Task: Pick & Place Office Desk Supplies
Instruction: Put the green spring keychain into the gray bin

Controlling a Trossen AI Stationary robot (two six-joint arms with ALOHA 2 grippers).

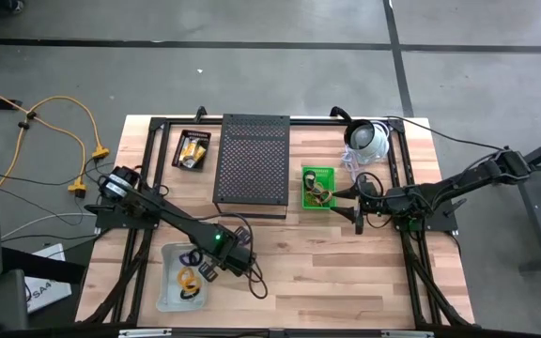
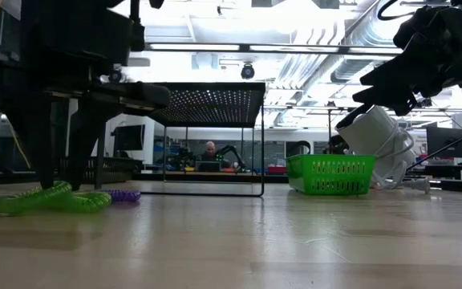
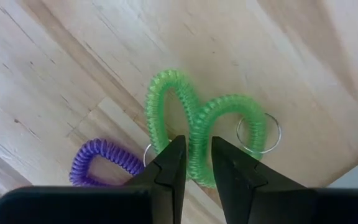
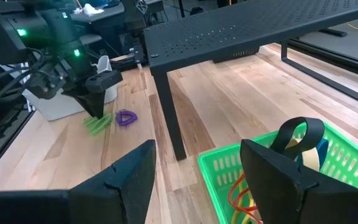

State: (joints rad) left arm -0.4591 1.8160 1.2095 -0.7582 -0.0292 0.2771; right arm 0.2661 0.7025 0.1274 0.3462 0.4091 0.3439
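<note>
Left end effector (image 3: 194,163) straddles the green loop (image 3: 194,118) on the tabletop (image 3: 55,81), fingers slightly apart, apparently not clamping; purple loop (image 3: 98,162) beside. Right end effector (image 4: 194,165) open above green basket (image 4: 229,174).

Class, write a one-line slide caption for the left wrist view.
Left gripper fingers straddle a green coiled plastic loop on the wooden table.

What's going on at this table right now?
The left gripper is down on the table, its fingers straddling a green coil, with a purple coil lying beside it. The right gripper hangs open over the green basket, which already holds a few items.
</note>
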